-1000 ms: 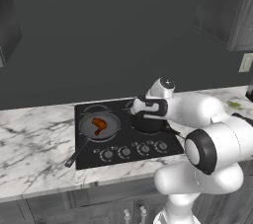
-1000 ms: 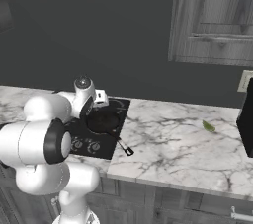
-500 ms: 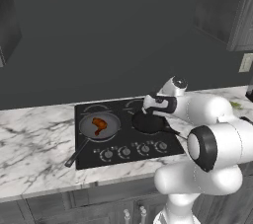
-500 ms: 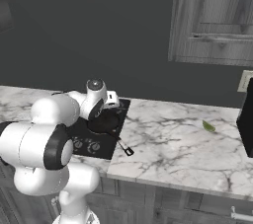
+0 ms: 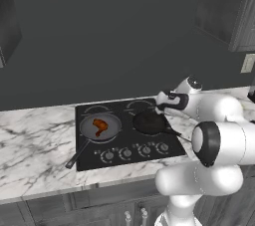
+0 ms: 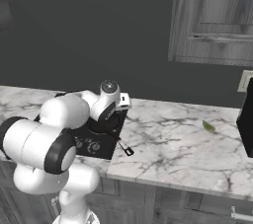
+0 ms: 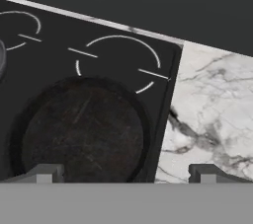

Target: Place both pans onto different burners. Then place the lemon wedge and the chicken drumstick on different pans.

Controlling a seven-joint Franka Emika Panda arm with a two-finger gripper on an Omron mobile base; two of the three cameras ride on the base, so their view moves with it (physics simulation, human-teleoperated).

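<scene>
The grey-lined pan [image 5: 100, 127] is being seen at the left of the black cooktop [image 5: 124, 143], seated on the front left burner, its long thin handle [image 5: 78, 153] angled toward the front edge and reaching past it over the marble counter [image 5: 35, 150]. The orange-brown chicken drumstick [image 5: 101, 126] is lying inside this pan, near the middle of the grey floor. Behind it, the rear left burner ring [image 5: 96, 110] is being left uncovered. A row of round knobs [image 5: 134, 152] is running along the front of the cooktop. Further right, the smaller all-black pan [image 5: 148, 122] is resting on the front right burner, with nothing seen inside it in the hand view [image 7: 81, 129]; its handle [image 6: 122, 145] is pointing out over the cooktop edge in the right base view. Behind the black pan, the rear right burner ring [image 7: 118, 62] is lying bare. The gripper [image 5: 160, 102] is being held above the back right part of the cooktop, over the right rim of the black pan; its fingers [image 7: 45, 173] are spread fully wide, with nothing between them. Far to the right, the small lemon wedge [image 6: 208, 126] is lying on the marble, well apart from both pans and near a dark appliance [image 6: 246, 122]
</scene>
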